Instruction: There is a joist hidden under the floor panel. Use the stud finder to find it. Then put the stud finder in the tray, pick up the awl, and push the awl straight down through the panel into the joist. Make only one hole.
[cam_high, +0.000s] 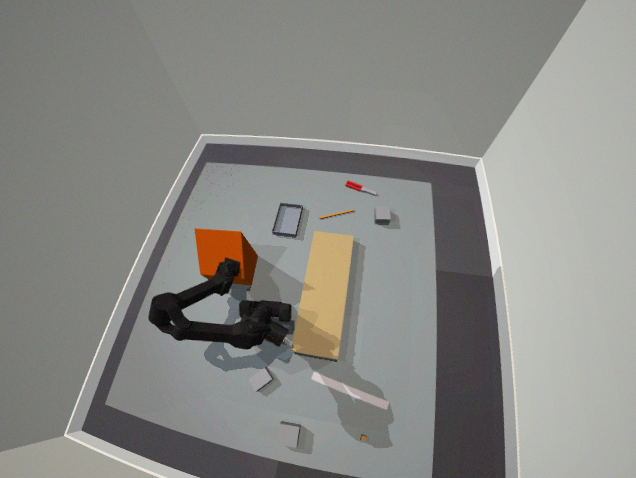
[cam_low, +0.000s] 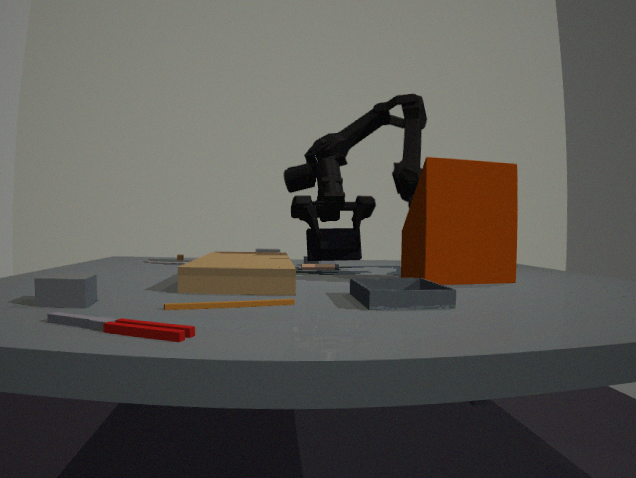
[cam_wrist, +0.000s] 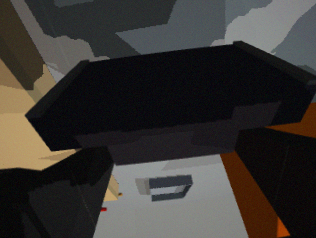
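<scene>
Grey table (cam_high: 401, 308) (cam_low: 318, 377): panel (cam_high: 330, 293) (cam_low: 241, 262), tray (cam_high: 276, 219) (cam_low: 411, 299) (cam_wrist: 170, 197), orange block (cam_high: 218, 249) (cam_low: 470, 221), pencil-like stick (cam_high: 336, 214) (cam_low: 229, 304), red-handled tool (cam_high: 353, 185) (cam_low: 149, 329), grey blocks (cam_high: 382, 214) (cam_low: 65, 291), pale strip (cam_high: 349, 391).

Your arm (cam_high: 200, 329) (cam_low: 362, 128) is matte black all over, with slim, straight-sided links and chunky, rounded joints. Toward ten o'clock of its wrist in the exterior view, you have a stubby black cylinder (cam_low: 299, 177). Your gripper (cam_low: 334, 244) (cam_wrist: 170, 133) is black too, with blocky shoulders at nine and three o'clock and tapering fingers (cam_low: 356, 221).
</scene>
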